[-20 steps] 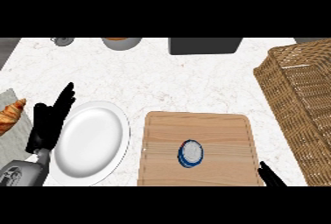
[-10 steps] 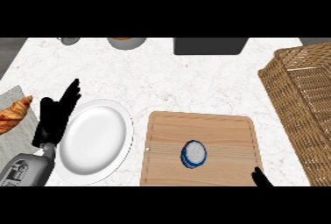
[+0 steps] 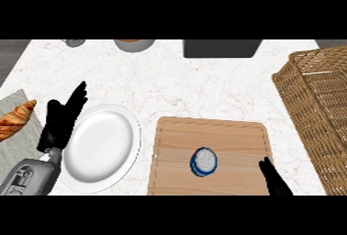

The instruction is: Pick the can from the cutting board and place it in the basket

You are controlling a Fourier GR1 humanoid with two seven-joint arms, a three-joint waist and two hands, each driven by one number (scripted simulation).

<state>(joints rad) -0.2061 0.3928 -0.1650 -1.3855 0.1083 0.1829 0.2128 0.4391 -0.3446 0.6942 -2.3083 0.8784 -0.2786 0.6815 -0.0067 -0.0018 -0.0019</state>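
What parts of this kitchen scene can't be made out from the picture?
Head view only:
- Right hand: mostly cut off by the lower edge; its fingers' state is unclear.
- Basket: cut off by the right edge, inside hidden.
- Can: seen from above; its height is unclear.
- Croissant: cut by the left edge.
- Dark box: cropped at the top.

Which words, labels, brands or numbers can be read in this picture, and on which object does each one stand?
None can be read.
The can shows only its blue and white top, with no lettering.
The cutting board, plate and basket carry no text.
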